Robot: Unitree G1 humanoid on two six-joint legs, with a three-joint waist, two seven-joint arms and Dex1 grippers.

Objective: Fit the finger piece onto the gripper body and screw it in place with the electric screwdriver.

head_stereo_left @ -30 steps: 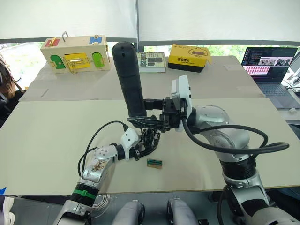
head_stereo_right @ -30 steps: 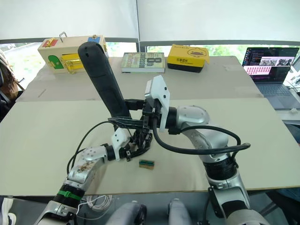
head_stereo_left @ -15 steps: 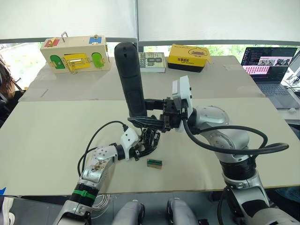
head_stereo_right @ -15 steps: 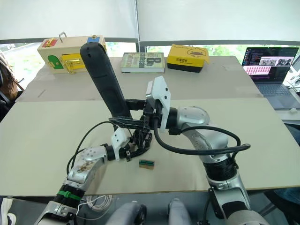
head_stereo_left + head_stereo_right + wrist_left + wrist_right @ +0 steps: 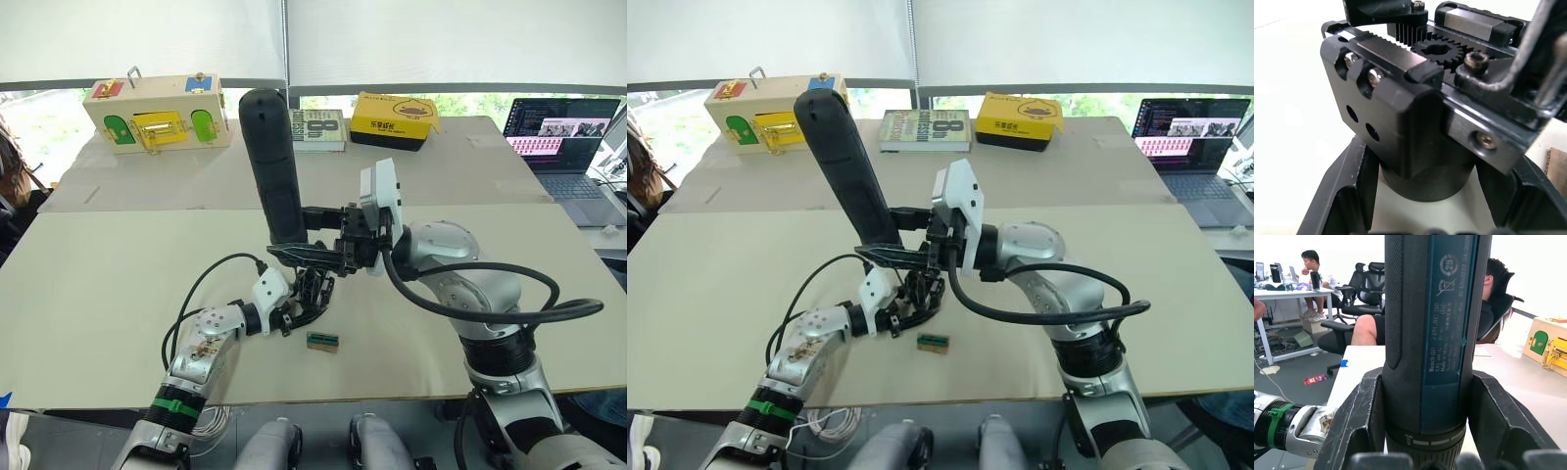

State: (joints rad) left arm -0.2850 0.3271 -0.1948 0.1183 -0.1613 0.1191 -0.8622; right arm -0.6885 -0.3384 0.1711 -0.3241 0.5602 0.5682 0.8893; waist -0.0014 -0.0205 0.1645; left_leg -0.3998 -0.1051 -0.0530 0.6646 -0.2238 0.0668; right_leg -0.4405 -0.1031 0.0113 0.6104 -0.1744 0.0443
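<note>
Screwdriver (image 5: 274,166) clamped in right end effector (image 5: 312,235), long axis near-upright, directly above body (image 5: 311,297), pinched on the surface (image 5: 118,284) by left end effector (image 5: 294,311).

The electric screwdriver (image 5: 272,166) has straightened a touch since a second ago, its rounded top shifted slightly rightward.

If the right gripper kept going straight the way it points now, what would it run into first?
The right gripper is shut on the electric screwdriver. Beyond lies bare table, so the way looks free, though depth is unclear.
</note>
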